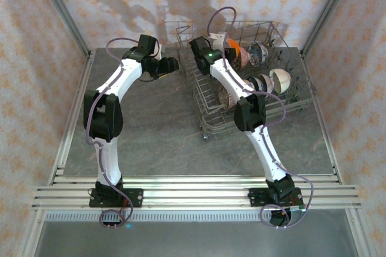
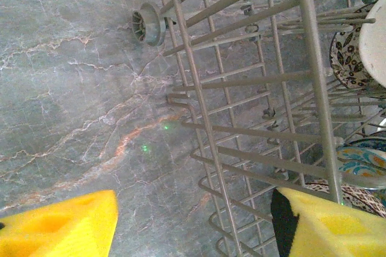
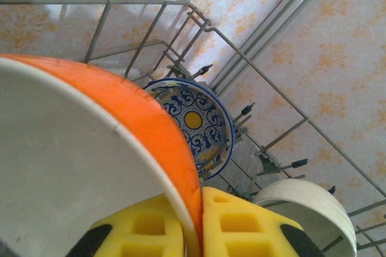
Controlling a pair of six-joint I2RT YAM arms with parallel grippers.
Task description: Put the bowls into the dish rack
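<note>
On the grey marbled worktop [image 1: 163,142], toward 2 o'clock from its middle in the overhead view: the wire dish rack [image 1: 211,115], several bowls propped inside. At the rack's 11 o'clock corner, the right pincer [image 3: 194,233], closed to a narrow gap on the rim of an orange bowl [image 3: 139,112] with a white inside, one yellow pad [image 3: 253,227] on each face of the rim. Bowl held on edge inside the rack's outline; whether touching the tines, impossible to tell. Beyond it toward 3 o'clock, a blue-and-yellow patterned bowl [image 3: 193,121] standing on edge; at the rack's 3 o'clock side, a plain cream bowl [image 3: 307,209]. Outside the rack at its 9 o'clock side, the left pincer [image 2: 193,233], spread wide, nothing gripped, yellow fingers [image 2: 60,227] hanging over bare worktop and the rack's side wires. Near there, a small grey wheel [image 2: 148,23] at the rack's corner; past the wires, a dark floral bowl [image 2: 342,52].
</note>
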